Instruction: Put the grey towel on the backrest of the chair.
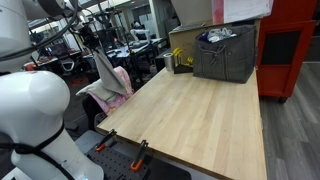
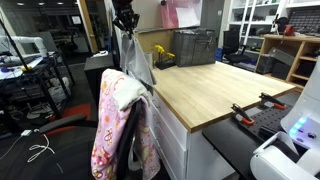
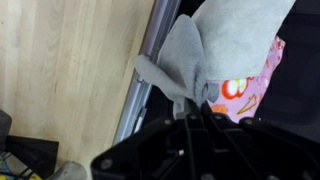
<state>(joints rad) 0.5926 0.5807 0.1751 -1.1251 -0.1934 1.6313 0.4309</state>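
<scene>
The grey towel point(image 2: 139, 62) hangs long axis vertical from the gripper point(image 2: 127, 27), which is clamped on its top end. Its lower end reaches the chair backrest point(image 2: 122, 92) directly below. That backrest carries a pink cloth point(image 2: 107, 135) and stands just left of the table point(image 2: 215, 85).

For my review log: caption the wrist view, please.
Gripper holding the grey towel over a pink patterned cloth, beside the wooden table.

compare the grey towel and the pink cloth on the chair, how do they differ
The grey towel is plain; the pink cloth is patterned. The grey towel hangs from the gripper; the pink cloth lies draped over the chair backrest. Both are limp fabric.
</scene>
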